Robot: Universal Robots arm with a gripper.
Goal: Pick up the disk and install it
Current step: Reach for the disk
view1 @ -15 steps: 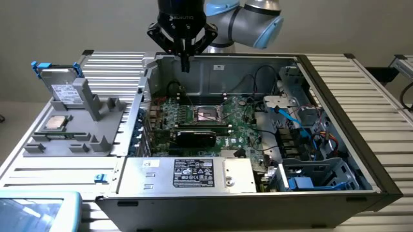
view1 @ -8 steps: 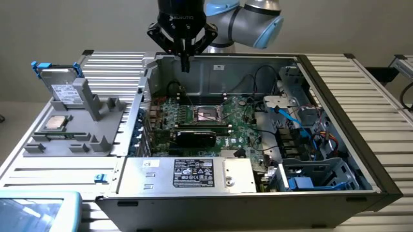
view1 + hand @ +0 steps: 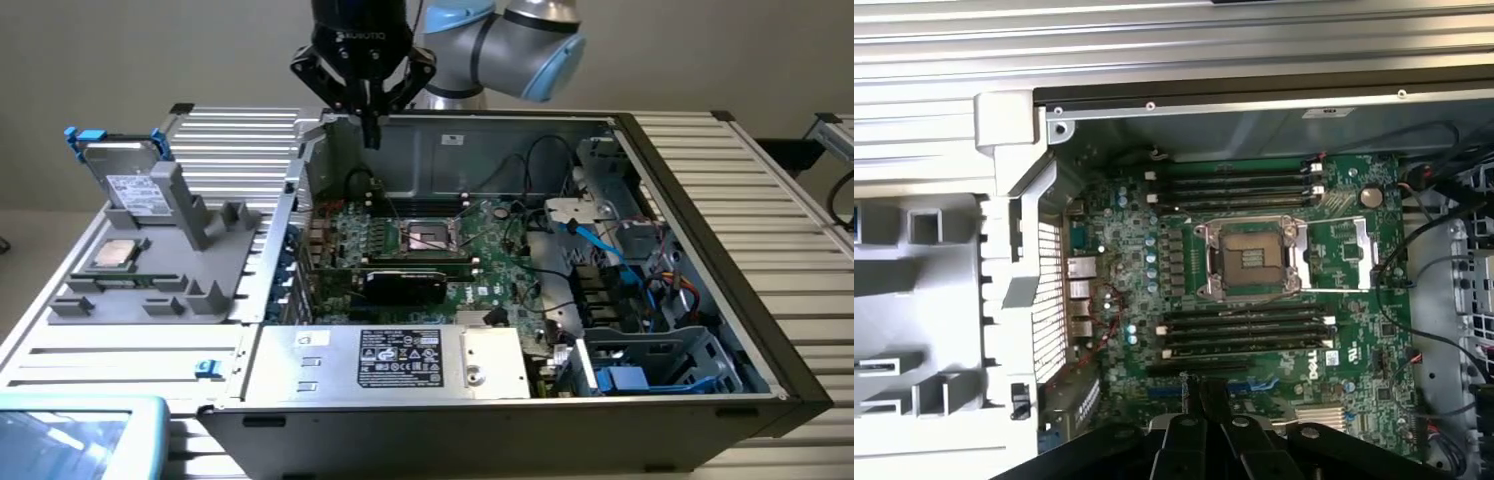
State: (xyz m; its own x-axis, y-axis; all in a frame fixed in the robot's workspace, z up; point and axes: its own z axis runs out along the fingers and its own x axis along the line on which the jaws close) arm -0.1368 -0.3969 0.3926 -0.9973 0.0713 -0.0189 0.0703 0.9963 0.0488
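Observation:
The disk (image 3: 135, 188) stands upright in a slot at the back of a grey holder (image 3: 174, 290), at the exterior view's left. It is grey metal with a white label and blue carrier tabs at its top. My gripper (image 3: 370, 132) hangs above the back left corner of the open computer case (image 3: 694, 200), well to the right of the disk and apart from it. It is shut with nothing in it. In the wrist view the closed black fingers (image 3: 1206, 400) point down over the green motherboard (image 3: 1254, 260).
A small silver processor chip (image 3: 118, 253) lies on the grey holder. Inside the case sit an empty CPU socket (image 3: 1251, 258), a silver box with a black sticker (image 3: 400, 360), cables, and a grey drive cage (image 3: 654, 365) at the front right. A pale blue-framed touch screen lies at the front left.

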